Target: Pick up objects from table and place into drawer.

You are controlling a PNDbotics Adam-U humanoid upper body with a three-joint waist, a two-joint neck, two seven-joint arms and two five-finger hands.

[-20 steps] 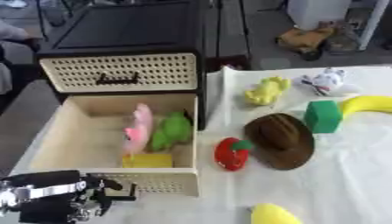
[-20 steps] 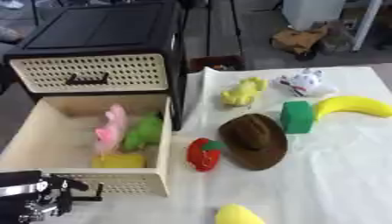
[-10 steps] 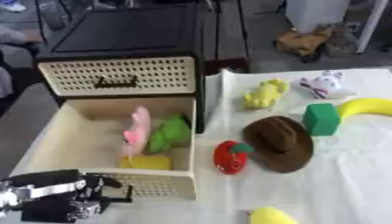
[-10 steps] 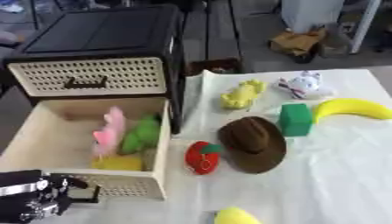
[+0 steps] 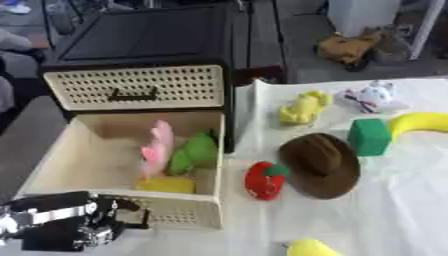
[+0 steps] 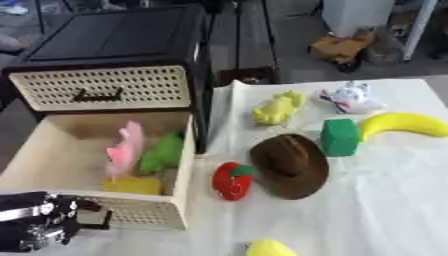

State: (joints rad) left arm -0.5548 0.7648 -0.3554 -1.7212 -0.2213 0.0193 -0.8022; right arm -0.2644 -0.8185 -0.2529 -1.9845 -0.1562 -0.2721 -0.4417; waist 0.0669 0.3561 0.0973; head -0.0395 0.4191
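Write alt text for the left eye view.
An open cream drawer holds pink, green and yellow toys. On the white cloth beside it lie a red toy, brown hat, green block and banana. The left robot hand sits lower left.

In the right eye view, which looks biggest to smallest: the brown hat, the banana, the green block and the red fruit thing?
1. Brown hat, clearly the largest.
2. Banana, long but slim.
3. Red fruit and green block look about alike, and the fruit lies nearer the camera, so I would not rank them.
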